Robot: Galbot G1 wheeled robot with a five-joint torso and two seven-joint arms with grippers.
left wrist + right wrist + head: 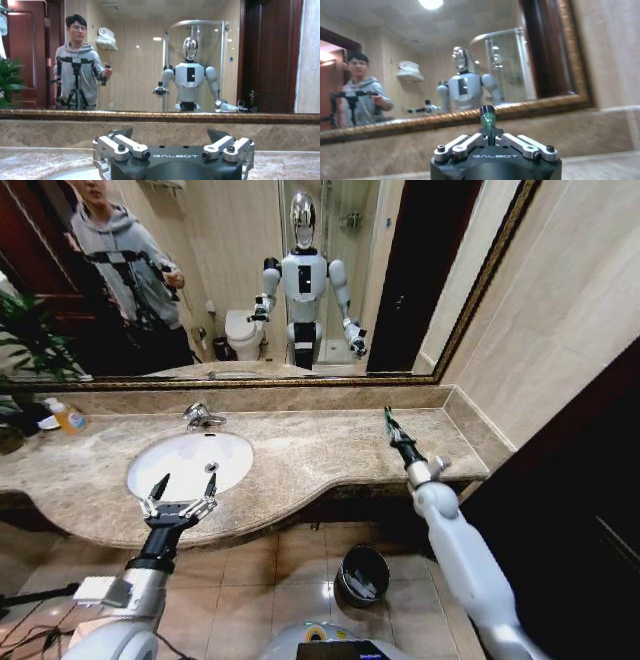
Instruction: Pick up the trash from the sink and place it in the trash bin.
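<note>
Head view: I see one sink (190,463), white oval basin in the beige marble counter (310,455), one chrome faucet (201,416) at its 12 o'clock. No trash visible in the basin from here. One orange bottle (66,416) sits on the counter out at the sink's 10 o'clock, well apart from it.

My left gripper (182,489) hovers over the basin's front rim, about 6 o'clock of the sink, fingers spread apart, nothing between them. My right gripper (396,432) is over the counter's right end, 3 o'clock of the sink, well apart from it, pinched on one thin dark green stick (389,420) (the stick pokes out past the fingertips toward the mirror (250,280)).

One trash bin (362,574), dark with a shiny rim, stands on the floor tiles below the counter edge, roughly 5 o'clock of the sink. There are pale bits inside it; can't count them.

Left wrist view: two finger assemblies of the left gripper (170,134) stand wide apart, empty. A sliver of basin shows under it.

Right wrist view: right gripper (490,141) jaws closed together on the green stick (487,122), one stick, upright between them, dark tip up.
</note>
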